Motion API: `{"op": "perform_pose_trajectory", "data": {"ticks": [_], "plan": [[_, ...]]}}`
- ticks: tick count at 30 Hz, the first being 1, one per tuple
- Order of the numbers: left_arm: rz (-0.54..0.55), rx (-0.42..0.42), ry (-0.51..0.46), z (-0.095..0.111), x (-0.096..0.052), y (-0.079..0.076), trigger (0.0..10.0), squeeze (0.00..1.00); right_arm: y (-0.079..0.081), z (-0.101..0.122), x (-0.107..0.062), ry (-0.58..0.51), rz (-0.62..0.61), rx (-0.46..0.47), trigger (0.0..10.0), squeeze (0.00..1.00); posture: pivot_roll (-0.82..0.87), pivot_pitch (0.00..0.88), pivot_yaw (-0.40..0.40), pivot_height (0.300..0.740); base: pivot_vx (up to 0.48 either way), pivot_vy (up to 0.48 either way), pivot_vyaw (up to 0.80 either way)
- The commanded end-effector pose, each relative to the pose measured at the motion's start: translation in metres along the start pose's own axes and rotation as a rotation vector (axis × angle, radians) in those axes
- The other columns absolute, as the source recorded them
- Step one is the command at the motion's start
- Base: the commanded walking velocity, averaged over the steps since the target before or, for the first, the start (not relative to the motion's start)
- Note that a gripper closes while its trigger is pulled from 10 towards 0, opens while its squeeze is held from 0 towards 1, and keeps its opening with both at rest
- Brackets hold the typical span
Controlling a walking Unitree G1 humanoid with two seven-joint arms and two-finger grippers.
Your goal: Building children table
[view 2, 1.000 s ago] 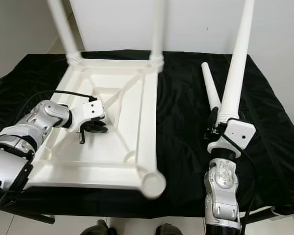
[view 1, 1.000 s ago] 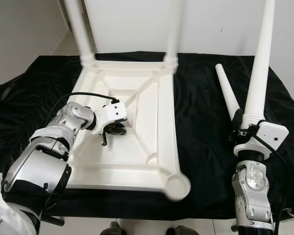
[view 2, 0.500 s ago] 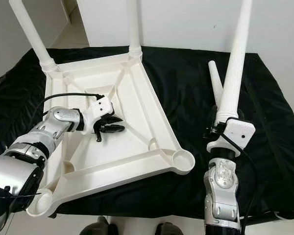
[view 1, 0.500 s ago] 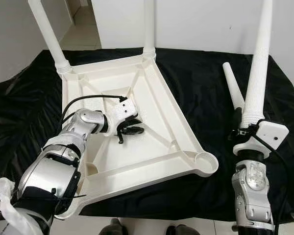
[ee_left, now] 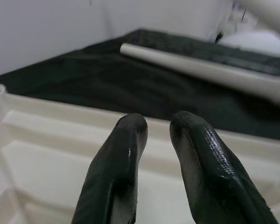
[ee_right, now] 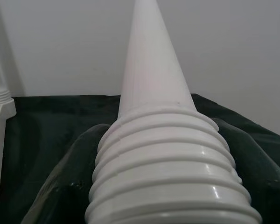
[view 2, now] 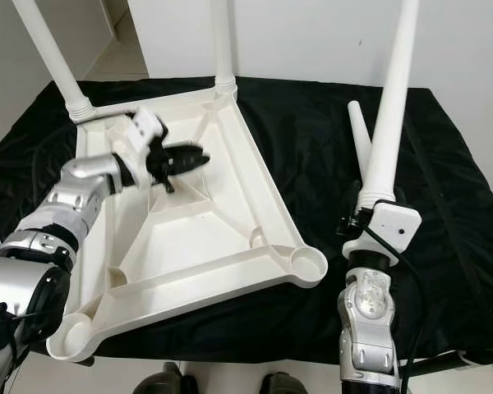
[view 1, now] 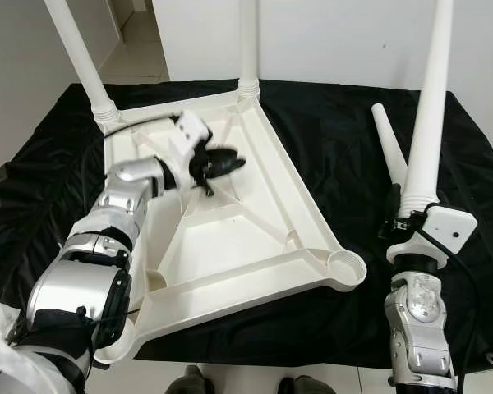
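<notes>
Currently your upturned white plastic table top [view 1: 230, 238] is lying ribbed underside up on the black cloth [view 1: 329, 148], two legs standing at its far corners. Your left gripper [view 1: 223, 164] is hovering over it, fingers slightly parted, empty. Your right gripper [view 1: 394, 215] is pinching a tapered white leg [view 1: 427, 107] pointing forward, nearly level.

My left pincer [ee_left: 154, 126], fingers slightly parted, empty, above white tabletop rim [ee_left: 60, 126]; loose leg [ee_left: 200, 72] lying on black cloth [ee_left: 84, 79] beyond.

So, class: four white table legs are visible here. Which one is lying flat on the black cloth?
The loose leg beside the right gripper. Two others stand screwed into the upturned tabletop; the held leg points forward, nearly level.
</notes>
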State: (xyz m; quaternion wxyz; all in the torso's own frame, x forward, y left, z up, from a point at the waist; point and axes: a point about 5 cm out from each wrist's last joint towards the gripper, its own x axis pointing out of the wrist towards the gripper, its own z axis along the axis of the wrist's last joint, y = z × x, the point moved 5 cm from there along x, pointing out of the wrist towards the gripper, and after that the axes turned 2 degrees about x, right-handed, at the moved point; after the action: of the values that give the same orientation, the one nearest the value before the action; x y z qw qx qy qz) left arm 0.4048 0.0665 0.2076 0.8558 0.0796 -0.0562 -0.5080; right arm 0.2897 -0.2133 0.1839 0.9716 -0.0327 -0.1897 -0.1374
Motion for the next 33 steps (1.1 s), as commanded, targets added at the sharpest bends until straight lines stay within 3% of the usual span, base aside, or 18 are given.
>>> {"op": "perform_pose_trajectory", "data": {"ticks": [1,7,8,13,16,20,21,31,32,33], "plan": [[0.094,-0.06,-0.026,0.001,0.001,0.007,10.0,0.0,0.009,0.012,0.0,-0.05,0.021,-0.001,10.0,0.0,-0.03,0.047,0.038,0.74,0.0,0.0,0.0],[0.079,-0.175,-0.091,0.017,0.013,0.005,10.0,0.0,0.024,0.02,-0.003,-0.085,0.07,-0.009,10.0,0.0,-0.03,0.041,0.025,0.74,0.0,0.0,0.0],[0.034,-0.231,-0.132,0.028,0.022,-0.001,10.0,1.0,0.034,0.025,-0.004,-0.108,0.1,-0.015,10.0,0.0,-0.03,0.042,0.025,0.74,0.0,0.0,0.0],[-0.014,-0.319,-0.165,0.038,0.029,-0.008,10.0,1.0,0.045,0.028,-0.004,-0.122,0.136,-0.012,10.0,0.0,-0.04,0.043,0.029,0.74,0.0,0.0,0.0],[-0.075,-0.44,-0.219,0.052,0.041,-0.017,10.0,1.0,0.058,0.03,-0.001,-0.135,0.195,-0.005,10.0,0.0,-0.06,0.04,0.041,0.74,0.0,0.0,0.0],[-0.119,-0.488,-0.249,0.06,0.046,-0.024,10.0,1.0,0.066,0.032,0.001,-0.145,0.232,-0.007,10.0,0.0,-0.08,0.039,0.046,0.74,0.0,0.0,0.0],[-0.142,-0.538,-0.273,0.066,0.049,-0.027,10.0,1.0,0.072,0.033,0.002,-0.152,0.269,-0.01,10.0,0.0,-0.08,0.036,0.05,0.74,0.0,0.0,0.0],[-0.153,-0.627,-0.29,0.076,0.056,-0.03,10.0,1.0,0.093,0.033,0.003,-0.159,0.391,-0.017,10.0,0.0,-0.08,0.025,0.046,0.74,0.0,0.0,0.0],[-0.152,-0.637,-0.281,0.076,0.058,-0.03,10.0,0.33,0.1,0.033,0.003,-0.157,0.431,-0.016,10.0,0.0,-0.07,0.019,0.044,0.74,0.0,0.0,0.0],[-0.156,-0.675,-0.268,0.075,0.06,-0.031,10.0,0.0,0.106,0.032,0.003,-0.159,0.464,-0.02,10.0,0.0,-0.07,0.014,0.044,0.74,0.0,0.0,0.0]]}}
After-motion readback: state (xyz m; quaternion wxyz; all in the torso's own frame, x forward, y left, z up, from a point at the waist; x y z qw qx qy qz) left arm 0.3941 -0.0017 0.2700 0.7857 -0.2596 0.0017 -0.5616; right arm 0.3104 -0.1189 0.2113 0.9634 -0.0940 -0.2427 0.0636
